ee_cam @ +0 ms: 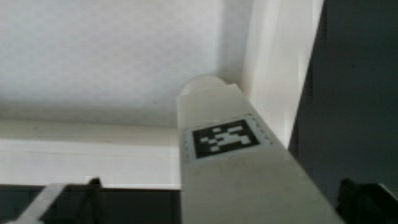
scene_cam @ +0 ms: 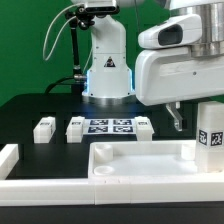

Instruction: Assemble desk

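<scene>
The desk top [scene_cam: 140, 172], a wide white tray with a raised rim, lies at the front of the black table. One block leg [scene_cam: 210, 132] with a square tag stands upright at the top's corner on the exterior view's right. In the wrist view that leg [ee_cam: 240, 160] fills the middle, over the tray's floor [ee_cam: 107, 60]. My gripper [ee_cam: 222, 205] is open and straddles the leg, with dark space between each finger [ee_cam: 75, 200] and the leg. Three more legs [scene_cam: 44, 128] [scene_cam: 75, 128] [scene_cam: 144, 126] lie loose behind the top.
The marker board [scene_cam: 108, 126] lies between the loose legs, in front of the robot's base [scene_cam: 108, 70]. White border rails run along the front [scene_cam: 60, 192] and at the exterior view's left [scene_cam: 8, 158].
</scene>
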You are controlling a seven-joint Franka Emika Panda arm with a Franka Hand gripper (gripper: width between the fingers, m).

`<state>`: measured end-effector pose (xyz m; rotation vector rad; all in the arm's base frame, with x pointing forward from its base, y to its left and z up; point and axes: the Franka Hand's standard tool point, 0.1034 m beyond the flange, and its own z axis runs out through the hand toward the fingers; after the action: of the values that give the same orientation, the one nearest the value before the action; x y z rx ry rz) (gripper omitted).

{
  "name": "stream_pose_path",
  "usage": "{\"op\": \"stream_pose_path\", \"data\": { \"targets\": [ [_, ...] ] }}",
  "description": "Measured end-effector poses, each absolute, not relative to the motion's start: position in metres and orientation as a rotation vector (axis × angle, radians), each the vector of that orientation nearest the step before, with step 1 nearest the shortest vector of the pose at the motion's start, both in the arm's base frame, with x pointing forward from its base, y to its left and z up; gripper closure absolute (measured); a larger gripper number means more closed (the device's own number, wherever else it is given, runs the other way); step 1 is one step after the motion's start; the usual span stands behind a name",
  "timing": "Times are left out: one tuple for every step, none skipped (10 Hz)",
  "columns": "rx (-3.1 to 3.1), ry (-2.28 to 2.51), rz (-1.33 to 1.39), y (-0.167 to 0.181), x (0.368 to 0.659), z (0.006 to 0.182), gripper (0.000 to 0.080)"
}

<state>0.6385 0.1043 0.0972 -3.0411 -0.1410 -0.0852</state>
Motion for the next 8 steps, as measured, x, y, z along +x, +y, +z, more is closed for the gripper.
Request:
{"op": "stream_pose_path", "data": {
  "targets": [
    [-3.041, -0.118, -0.084, 0.1043, 0.6385, 0.0971, 0.0274],
    [-3.041, -0.069, -0.081, 0.1046, 0.6384, 0.0971, 0.0414],
    [-3.040, 0.035, -0.077, 0.1046, 0.6385, 0.0972, 0.0514],
    [-3.036, 0.131, -0.073, 0.1045, 0.6386, 0.0973, 0.0514],
    [-3.029, 0.226, -0.068, 0.1045, 0.6387, 0.0973, 0.0513],
    [-3.020, 0.311, -0.064, 0.1045, 0.6388, 0.0974, 0.0513],
    [-3.002, 0.450, -0.054, 0.1057, 0.6388, 0.0977, 0.0513],
    [-2.954, 0.718, -0.037, 0.1082, 0.6389, 0.0984, 0.0513]
  ]
}}
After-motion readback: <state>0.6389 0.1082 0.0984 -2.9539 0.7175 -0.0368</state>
